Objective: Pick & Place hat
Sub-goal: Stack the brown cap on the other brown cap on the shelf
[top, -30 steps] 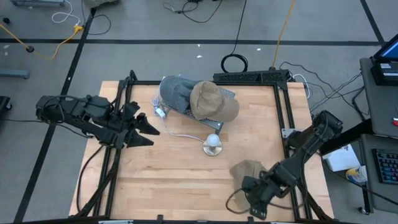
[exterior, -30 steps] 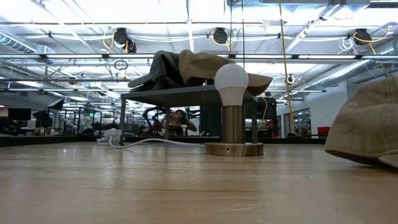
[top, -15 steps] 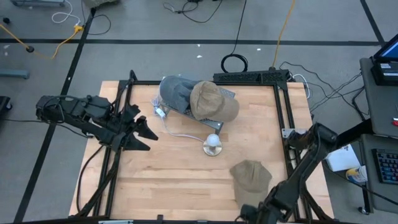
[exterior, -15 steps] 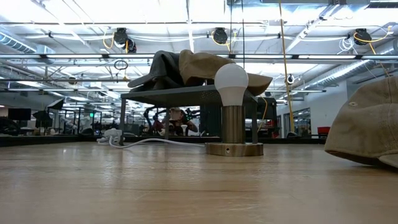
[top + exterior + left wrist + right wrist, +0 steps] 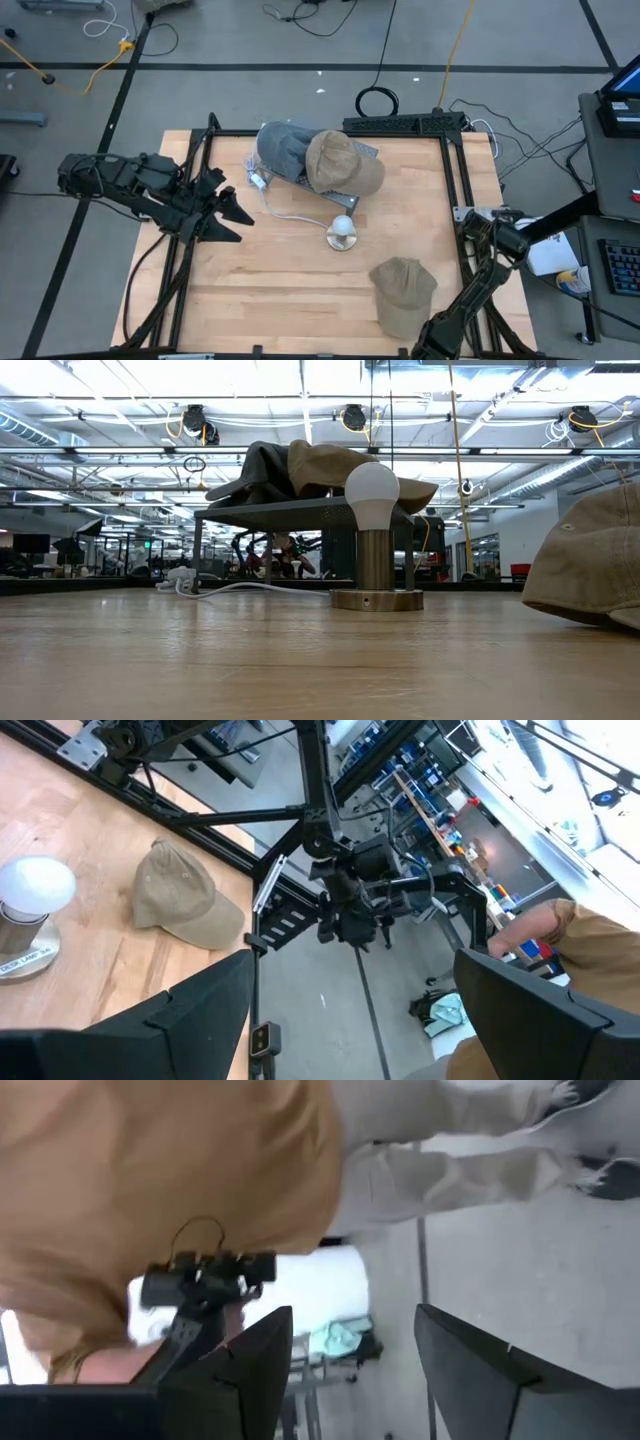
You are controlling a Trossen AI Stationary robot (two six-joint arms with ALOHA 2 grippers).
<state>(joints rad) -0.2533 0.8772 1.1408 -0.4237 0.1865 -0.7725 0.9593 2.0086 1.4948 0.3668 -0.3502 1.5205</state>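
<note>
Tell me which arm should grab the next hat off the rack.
Left, probably. The left gripper hovers open over the table, high up and well short of the rack's blue hat and tan hat. The right arm is folded off the table's near right corner.

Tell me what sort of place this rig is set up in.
Probably a robotics lab or workshop hall. The low view shows an open industrial ceiling with exposed ducts and strip lights; loose cables trail over the taped grey floor around the wooden table; the left wrist view shows stocked storage shelving.
</note>
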